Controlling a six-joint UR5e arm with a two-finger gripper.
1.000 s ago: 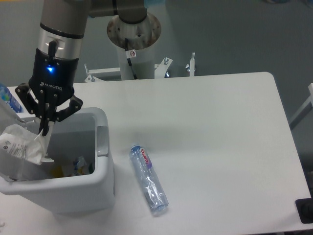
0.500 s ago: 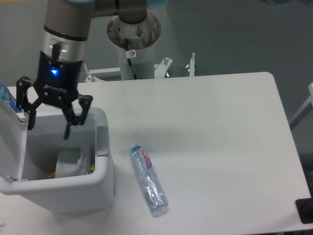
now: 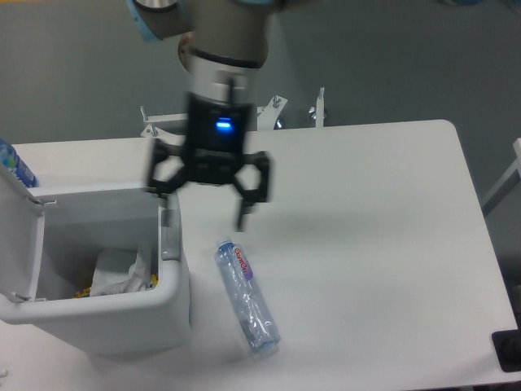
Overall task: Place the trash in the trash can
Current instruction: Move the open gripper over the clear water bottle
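The white trash can (image 3: 175, 314) stands at the table's left front with its lid flipped open to the left. A crumpled white wrapper (image 3: 120, 273) lies inside it. The clear water bottle (image 3: 247, 299) with a pink label lies flat on the table just right of the can. My gripper (image 3: 205, 213) hangs open and empty above the table, over the can's right rim and the bottle's far end, blurred by motion. Its fingers (image 3: 243, 213) spread wide and hold nothing.
A blue-and-white object (image 3: 15, 165) shows at the left edge behind the open lid (image 3: 23, 244). The arm's round base (image 3: 222, 49) and metal brackets (image 3: 317, 106) stand behind the table's far edge. A dark block (image 3: 509, 350) sits at the front right corner.
The gripper let the wrapper go into the can, opened wide, and swung right from above the can to above the bottle's upper end. The bottle has not moved.
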